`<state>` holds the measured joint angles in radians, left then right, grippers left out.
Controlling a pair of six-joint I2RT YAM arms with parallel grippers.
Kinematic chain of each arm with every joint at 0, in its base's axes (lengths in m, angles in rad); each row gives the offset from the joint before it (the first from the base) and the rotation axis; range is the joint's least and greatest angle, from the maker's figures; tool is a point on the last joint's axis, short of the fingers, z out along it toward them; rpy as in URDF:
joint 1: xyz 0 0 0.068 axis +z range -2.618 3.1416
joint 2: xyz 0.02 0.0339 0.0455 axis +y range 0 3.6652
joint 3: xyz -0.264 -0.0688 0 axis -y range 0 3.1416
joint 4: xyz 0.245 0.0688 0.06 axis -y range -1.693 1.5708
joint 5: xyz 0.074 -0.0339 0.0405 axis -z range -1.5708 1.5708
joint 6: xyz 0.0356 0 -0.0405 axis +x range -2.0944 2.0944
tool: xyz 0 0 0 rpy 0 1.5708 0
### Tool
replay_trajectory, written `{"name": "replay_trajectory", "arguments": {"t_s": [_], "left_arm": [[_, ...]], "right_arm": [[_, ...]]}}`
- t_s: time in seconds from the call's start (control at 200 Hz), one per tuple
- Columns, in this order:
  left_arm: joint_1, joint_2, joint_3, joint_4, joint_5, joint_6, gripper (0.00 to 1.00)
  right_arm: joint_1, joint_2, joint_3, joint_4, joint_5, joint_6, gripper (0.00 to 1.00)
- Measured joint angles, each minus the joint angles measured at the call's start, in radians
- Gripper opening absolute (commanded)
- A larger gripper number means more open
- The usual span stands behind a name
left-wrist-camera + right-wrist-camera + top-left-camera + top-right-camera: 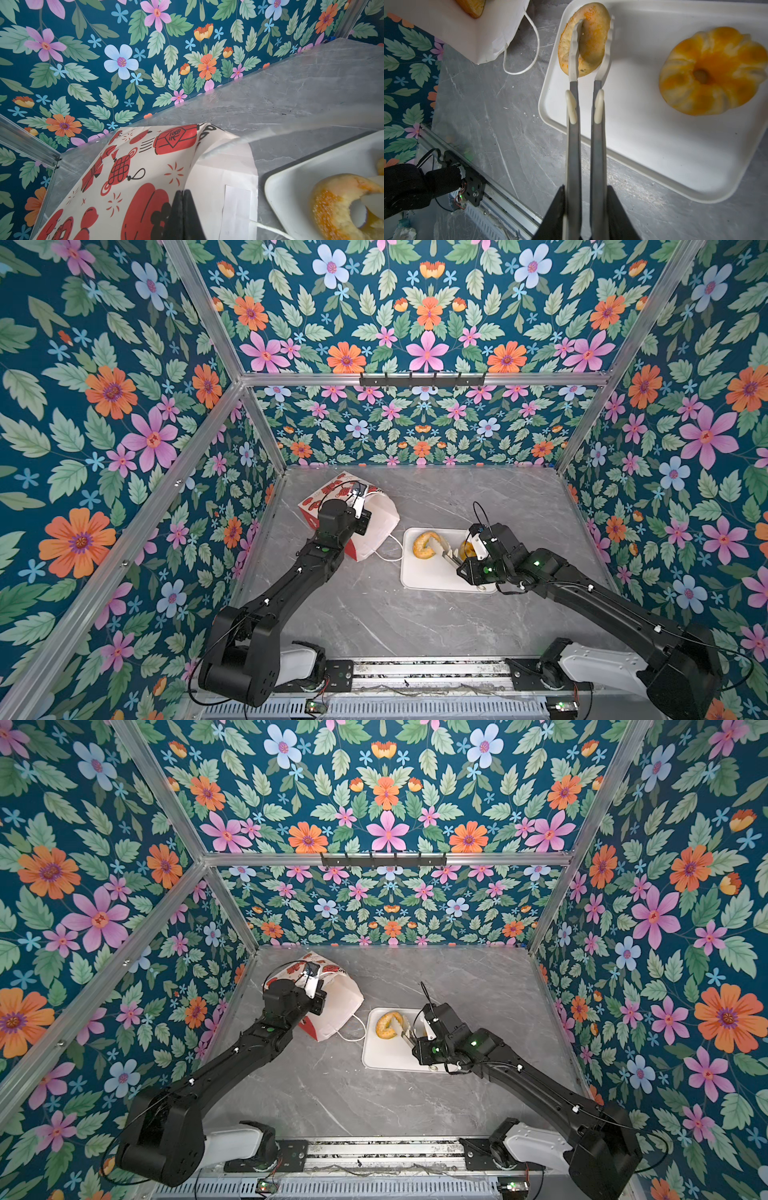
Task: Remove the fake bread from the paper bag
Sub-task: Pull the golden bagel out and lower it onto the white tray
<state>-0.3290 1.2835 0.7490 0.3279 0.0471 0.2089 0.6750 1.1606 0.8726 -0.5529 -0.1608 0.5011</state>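
Note:
The paper bag (376, 526) (340, 1002) lies on its side at the back left, its white inside facing the tray. My left gripper (184, 199) (358, 501) is shut on the bag's upper edge (145, 166). My right gripper (584, 193) (461, 562) is shut on a pair of tongs (584, 124). The tongs pinch a ring doughnut (591, 31) (422, 547) (386, 1025) over the white tray's far left corner, with one tong tip through its hole. A round braided roll (712, 70) lies on the tray. Another piece of fake bread (471, 6) shows inside the bag's mouth.
The white tray (432, 576) (654, 145) sits on the grey marble table to the right of the bag. The bag's white cord handle (529, 41) loops out onto the table between bag and tray. Flowered walls close in the table's back and sides.

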Motion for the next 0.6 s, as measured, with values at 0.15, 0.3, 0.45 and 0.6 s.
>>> {"name": "replay_trajectory", "arguments": {"t_s": [0.15, 0.3, 0.45, 0.6], "left_arm": [[0.0, -0.003, -0.002, 0.0, 0.0, 0.0, 0.0], [0.0, -0.002, -0.002, 0.0, 0.002, 0.0, 0.0], [0.0, -0.002, -0.002, 0.0, 0.004, 0.0, 0.0], [0.0, -0.001, -0.004, 0.0, 0.004, 0.0, 0.0]], "right_arm": [[-0.042, 0.006, -0.021, 0.003, -0.001, -0.001, 0.08], [-0.07, 0.027, -0.018, 0.005, -0.002, -0.001, 0.1], [-0.074, 0.072, 0.011, -0.003, 0.003, -0.005, 0.18], [-0.075, 0.085, 0.032, -0.021, 0.009, -0.006, 0.24]]}}
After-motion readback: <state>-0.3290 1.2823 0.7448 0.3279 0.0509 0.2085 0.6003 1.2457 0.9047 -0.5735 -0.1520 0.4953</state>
